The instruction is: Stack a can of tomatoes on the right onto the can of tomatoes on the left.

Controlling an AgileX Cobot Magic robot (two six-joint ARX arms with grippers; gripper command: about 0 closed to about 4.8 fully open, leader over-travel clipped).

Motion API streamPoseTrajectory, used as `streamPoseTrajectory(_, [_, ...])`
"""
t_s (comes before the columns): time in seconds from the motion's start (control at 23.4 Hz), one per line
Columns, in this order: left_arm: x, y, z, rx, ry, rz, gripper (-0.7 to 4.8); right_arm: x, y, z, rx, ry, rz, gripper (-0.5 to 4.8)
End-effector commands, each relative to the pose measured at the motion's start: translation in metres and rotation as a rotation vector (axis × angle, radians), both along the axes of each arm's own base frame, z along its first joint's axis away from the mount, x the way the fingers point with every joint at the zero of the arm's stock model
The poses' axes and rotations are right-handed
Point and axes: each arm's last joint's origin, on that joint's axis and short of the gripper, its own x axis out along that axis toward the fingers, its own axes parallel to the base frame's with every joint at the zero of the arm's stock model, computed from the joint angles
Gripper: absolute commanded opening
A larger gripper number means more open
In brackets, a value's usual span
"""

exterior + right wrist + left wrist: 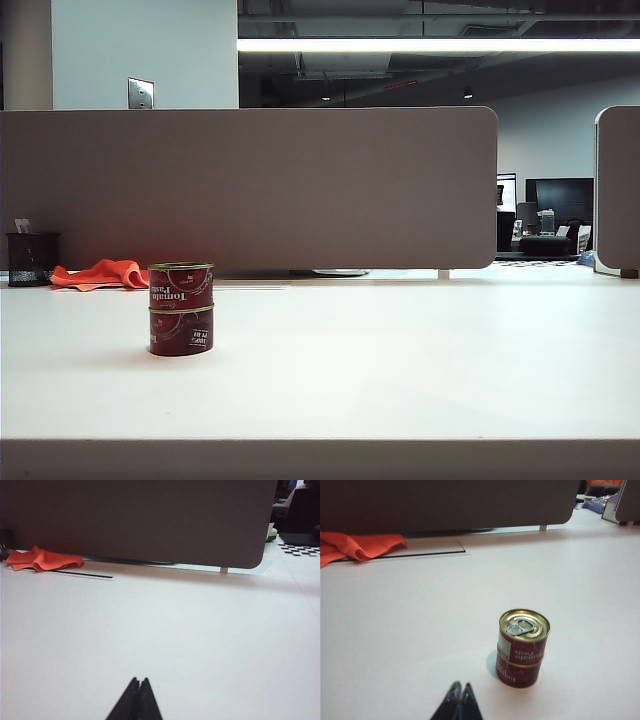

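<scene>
Two red tomato cans stand stacked on the white table. The upper can rests squarely on the lower can at the left of the exterior view. The left wrist view shows the same stack, upper can with its gold pull-tab lid over the lower can. My left gripper is shut and empty, hanging back from the stack and apart from it. My right gripper is shut and empty over bare table; no can shows in its view. Neither arm appears in the exterior view.
An orange cloth lies at the back left beside a dark mesh pen holder. A grey partition runs along the table's far edge. A thin dark slot marks the tabletop near the cloth.
</scene>
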Motion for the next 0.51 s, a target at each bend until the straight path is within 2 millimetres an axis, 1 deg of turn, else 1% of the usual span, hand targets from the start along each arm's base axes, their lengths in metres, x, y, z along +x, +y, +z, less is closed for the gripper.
streamPoseTrajectory(0.04, [0.0003, 0.0001, 0.0065, -0.009, -0.056, 0.007, -0.05, 0.0001, 0.0001, -0.0011, -0.002, -0.003, 0.001, -0.07])
streamPoseTrajectory(0.51, [0.0002, 0.0, 0.0064, -0.012, -0.051, 0.003, -0.05, 0.0001, 0.0001, -0.001, -0.001, -0.004, 0.001, -0.06])
